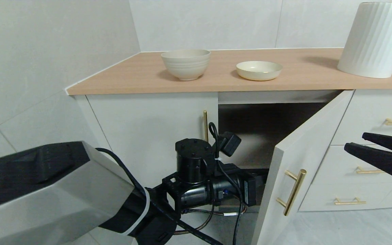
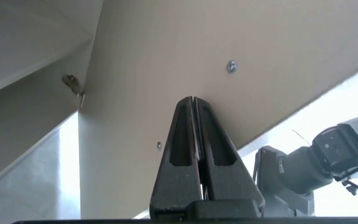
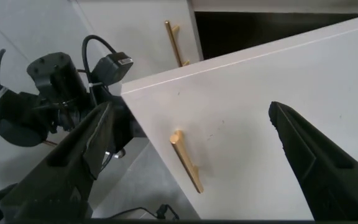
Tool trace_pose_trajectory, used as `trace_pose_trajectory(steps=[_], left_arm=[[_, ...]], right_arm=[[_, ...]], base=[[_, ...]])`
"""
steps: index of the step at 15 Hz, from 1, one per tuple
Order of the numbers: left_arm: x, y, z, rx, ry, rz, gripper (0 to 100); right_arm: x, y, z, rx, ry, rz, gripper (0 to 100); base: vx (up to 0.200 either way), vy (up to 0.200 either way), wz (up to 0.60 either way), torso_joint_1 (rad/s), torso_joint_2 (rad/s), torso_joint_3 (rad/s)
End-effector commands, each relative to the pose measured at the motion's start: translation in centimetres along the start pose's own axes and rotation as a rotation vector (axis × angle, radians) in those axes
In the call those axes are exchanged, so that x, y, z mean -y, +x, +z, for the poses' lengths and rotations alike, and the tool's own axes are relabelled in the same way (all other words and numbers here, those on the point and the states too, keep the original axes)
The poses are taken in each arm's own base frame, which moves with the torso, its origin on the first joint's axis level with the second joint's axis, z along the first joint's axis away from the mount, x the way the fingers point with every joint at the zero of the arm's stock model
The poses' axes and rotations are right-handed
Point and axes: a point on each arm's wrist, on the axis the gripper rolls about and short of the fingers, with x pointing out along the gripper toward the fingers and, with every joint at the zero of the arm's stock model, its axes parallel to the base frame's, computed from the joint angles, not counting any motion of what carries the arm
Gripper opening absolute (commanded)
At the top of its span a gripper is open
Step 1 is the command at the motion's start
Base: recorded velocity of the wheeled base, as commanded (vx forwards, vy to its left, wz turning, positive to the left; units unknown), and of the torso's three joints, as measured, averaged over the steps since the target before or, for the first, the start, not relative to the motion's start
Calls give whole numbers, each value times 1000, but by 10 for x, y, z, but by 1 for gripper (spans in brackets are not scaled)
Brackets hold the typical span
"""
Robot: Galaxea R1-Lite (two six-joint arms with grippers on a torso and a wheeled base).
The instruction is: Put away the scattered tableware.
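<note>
My left end effector [image 2: 193, 102] is closed, my right end effector [image 1: 354, 141] open; bowl [image 1: 185, 64] and plate [image 1: 259, 70] sit on desk [image 1: 131, 78]

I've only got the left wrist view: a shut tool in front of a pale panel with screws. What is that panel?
Observer: The inside of the open cabinet door, swung out below the countertop.
Operator: Where's the tableware?
Observer: A bowl and a shallow dish stand apart on the countertop.
Operator: And the right tool?
Observer: The right tool is open, on the door's outer side, facing its gold handle.
</note>
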Motion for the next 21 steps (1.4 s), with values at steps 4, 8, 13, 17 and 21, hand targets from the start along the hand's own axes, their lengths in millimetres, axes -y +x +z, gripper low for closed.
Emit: trace_pose_trajectory(steps=[4, 8, 13, 17, 21], left_arm=[[-3, 9, 2, -3, -1, 0, 0], [-11, 19, -2, -8, -4, 3, 0], [-11, 33, 1, -6, -2, -2, 0], [23, 57, -4, -38, 0, -65, 0], [114, 62, -13, -94, -148, -258, 0]], right_arm=[[0, -1, 1, 6, -1, -2, 100], [-2, -5, 6, 33, -7, 5, 100], [-4, -7, 11, 56, -11, 10, 100], [-6, -9, 24, 105, -19, 17, 100], [-8, -15, 29, 133, -24, 23, 100]], base=[[-150, 0, 0, 2, 3, 1], [-100, 0, 0, 5, 2, -1], [0, 0, 0, 0, 0, 0], [0, 0, 0, 0, 0, 0], [0, 0, 0, 0, 0, 0]])
